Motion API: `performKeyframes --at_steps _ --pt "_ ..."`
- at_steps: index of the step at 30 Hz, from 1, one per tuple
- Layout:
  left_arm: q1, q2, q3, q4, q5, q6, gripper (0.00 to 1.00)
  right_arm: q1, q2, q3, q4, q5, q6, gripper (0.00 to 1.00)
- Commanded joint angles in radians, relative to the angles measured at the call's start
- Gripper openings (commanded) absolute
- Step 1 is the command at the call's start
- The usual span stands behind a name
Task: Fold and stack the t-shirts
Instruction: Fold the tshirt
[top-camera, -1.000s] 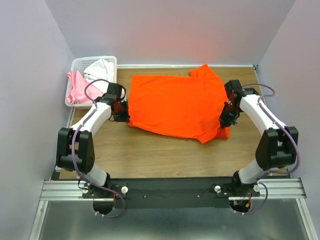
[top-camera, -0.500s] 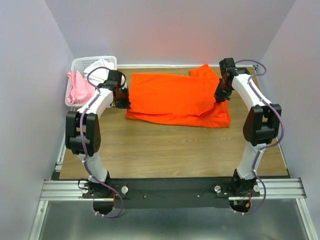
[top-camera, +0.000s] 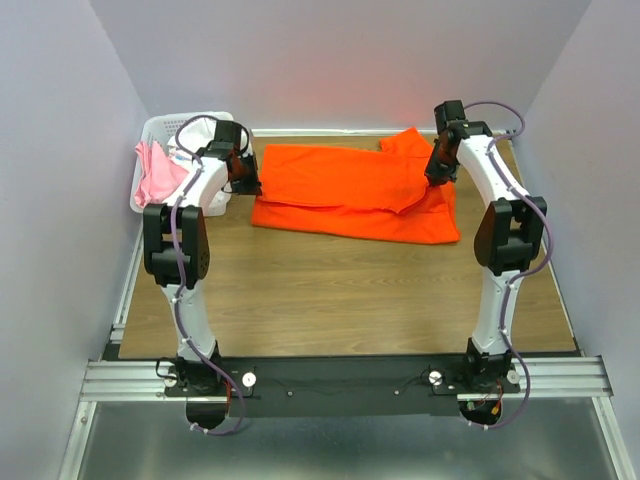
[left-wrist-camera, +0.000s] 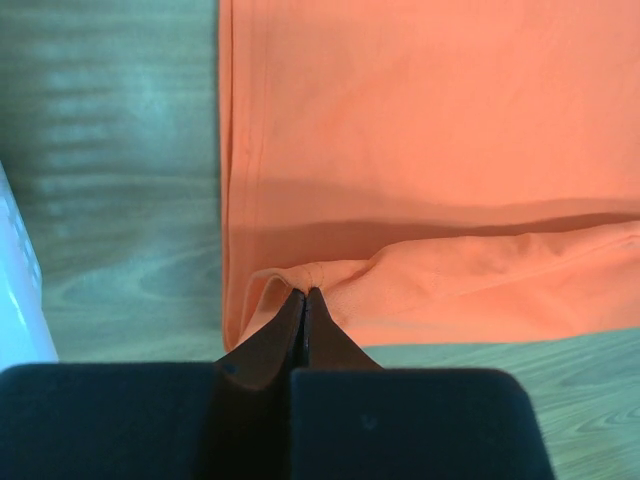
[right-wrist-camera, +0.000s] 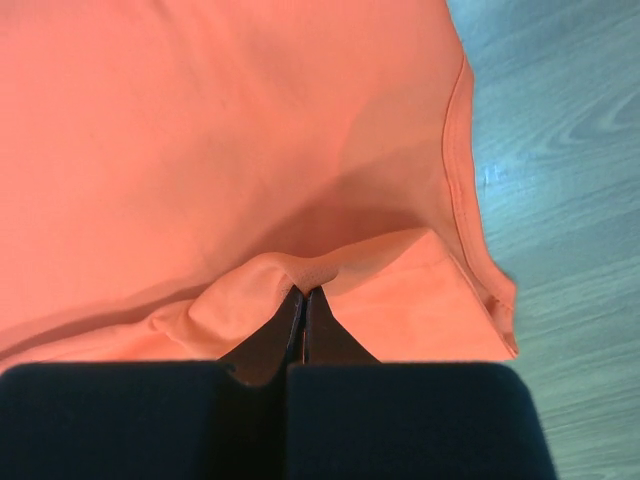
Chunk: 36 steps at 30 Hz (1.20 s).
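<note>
A pink t-shirt (top-camera: 152, 178) lies in the basket (top-camera: 158, 128) at the far left. Just right of it, the left fingers (left-wrist-camera: 298, 305) are pressed together on a fold at the left edge of the orange t-shirt (top-camera: 350, 190). The shirt lies doubled over across the far part of the worktop (top-camera: 340, 290). The right fingers (right-wrist-camera: 298, 305) are closed on a fold near its right edge.

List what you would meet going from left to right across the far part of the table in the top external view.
white basket → left hand → orange t-shirt → right hand
</note>
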Motion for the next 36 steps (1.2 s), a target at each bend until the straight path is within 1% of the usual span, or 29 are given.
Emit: performKeyframes --at_steps 1,9,19,20,21,22,24,25,27,28,29,32,36 --pt "0.014 0.045 0.073 0.007 0.047 -0.004 0.0 -0.012 0.035 0.061 -0.005 0.042 -0.011 0.0" --pt "0.017 0.131 0.163 0.008 0.082 -0.018 0.0 -0.026 0.063 0.089 -0.007 0.053 -0.019 0.0" --pt "0.023 0.188 0.232 0.004 0.044 -0.021 0.0 -0.029 0.147 0.156 -0.002 0.079 -0.059 0.0" --pt "0.023 0.192 0.238 0.004 0.035 -0.022 0.03 -0.028 0.155 0.166 -0.002 0.081 -0.065 0.01" --pt "0.023 0.193 0.251 0.005 0.03 -0.024 0.19 -0.028 0.166 0.179 -0.002 0.079 -0.068 0.01" --pt "0.023 0.194 0.254 0.007 0.027 -0.025 0.27 -0.028 0.176 0.192 -0.002 0.079 -0.073 0.03" --pt "0.023 0.188 0.265 0.016 0.018 -0.03 0.42 -0.029 0.205 0.239 -0.001 0.067 -0.083 0.18" --pt "0.023 0.185 0.269 0.024 0.016 -0.034 0.43 -0.029 0.213 0.254 0.001 0.059 -0.088 0.38" --pt "0.023 0.177 0.28 0.03 0.013 -0.034 0.47 -0.029 0.23 0.299 -0.001 0.038 -0.097 0.55" --pt "0.022 0.176 0.281 0.03 0.015 -0.033 0.48 -0.029 0.23 0.308 -0.001 0.032 -0.097 0.65" --pt "0.02 0.174 0.285 0.033 0.015 -0.027 0.48 -0.028 0.229 0.311 0.002 0.026 -0.097 0.69" --pt "0.011 0.165 0.28 0.041 0.021 -0.001 0.48 -0.029 0.201 0.29 0.01 0.001 -0.09 0.77" --pt "-0.008 0.15 0.239 0.065 0.053 0.022 0.48 -0.028 0.124 0.175 0.028 -0.039 -0.064 0.78"
